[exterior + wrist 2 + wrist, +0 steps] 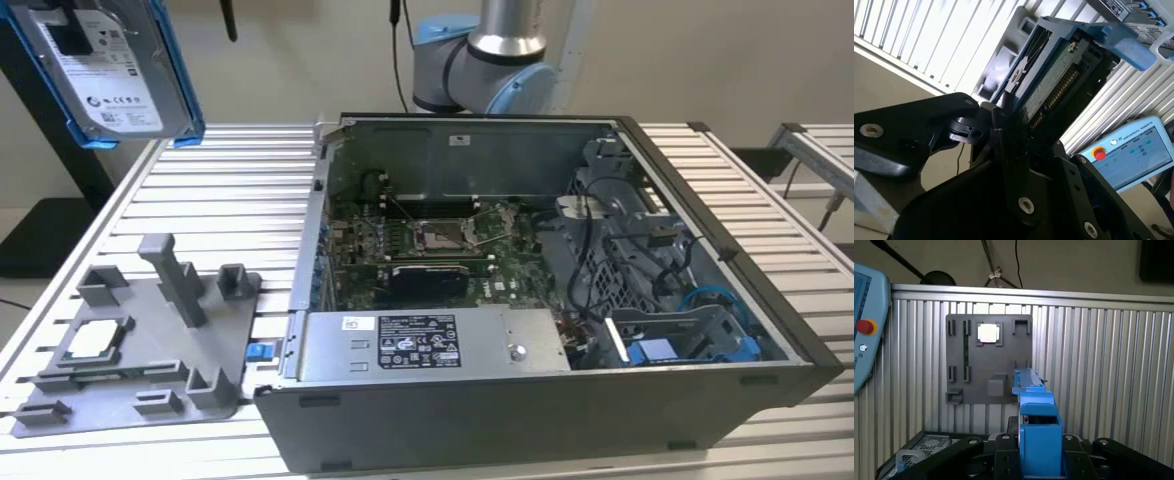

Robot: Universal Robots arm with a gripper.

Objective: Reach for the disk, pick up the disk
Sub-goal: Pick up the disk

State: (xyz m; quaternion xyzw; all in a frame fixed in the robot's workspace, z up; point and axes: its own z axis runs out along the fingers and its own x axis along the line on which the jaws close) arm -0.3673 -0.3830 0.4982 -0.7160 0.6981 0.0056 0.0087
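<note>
At the exterior view's upper left, the disk (pixel 114 65) hangs edge-clamped in the gripper (pixel 1013 124); that narrow hold may slip.

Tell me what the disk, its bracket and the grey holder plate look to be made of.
The disk looks like bare metal, perhaps aluminium: silvery sheen, plus a white paper-like label. The bracket seems moulded plastic: uniform blue, rounded edges. The holder plate looks like matte grey plastic: dull even colour, blocky posts.
</note>
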